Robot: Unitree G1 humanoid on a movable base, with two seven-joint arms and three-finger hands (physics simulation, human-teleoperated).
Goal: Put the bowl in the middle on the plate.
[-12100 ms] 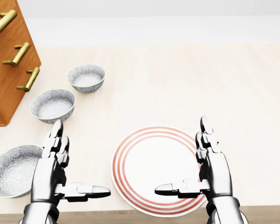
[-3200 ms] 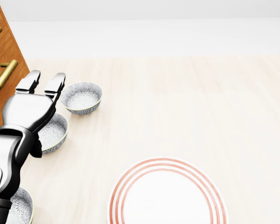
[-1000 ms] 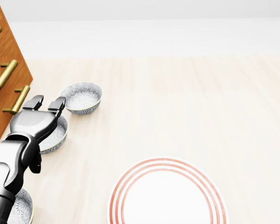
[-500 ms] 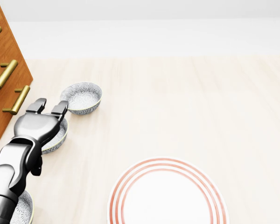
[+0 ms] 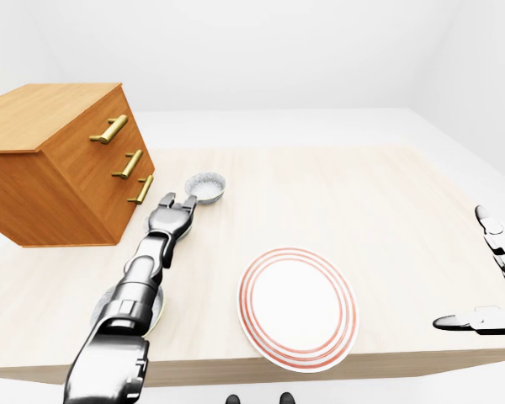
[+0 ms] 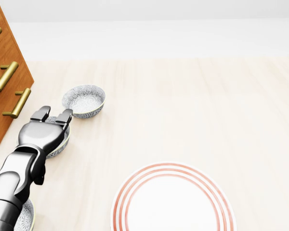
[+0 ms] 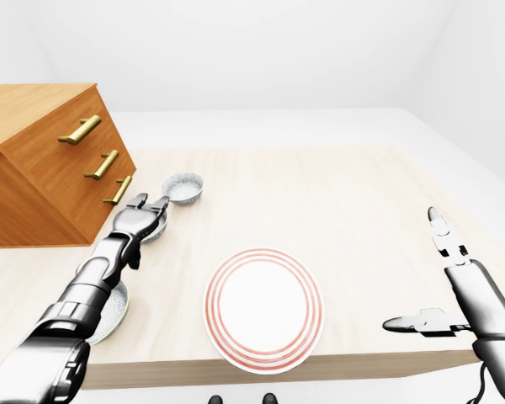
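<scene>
Three patterned grey bowls run along the left of the head view. The middle bowl (image 6: 60, 145) is mostly covered by my left hand (image 6: 53, 115), which lies low over it with fingers stretched toward the far bowl (image 6: 84, 100); the thumb sticks out below the palm. A sliver of the near bowl (image 6: 25, 217) peeks out beside my forearm at the bottom left. The white plate with red rings (image 6: 172, 199) lies at the bottom centre with nothing on it. My right hand (image 7: 417, 273) hovers open over the table's right part, far from the plate.
A wooden chest of drawers (image 6: 2, 72) with brass handles stands close to the left of the bowls, near my left hand. The pale wood table (image 6: 197, 110) stretches right and upward, ending at a white floor.
</scene>
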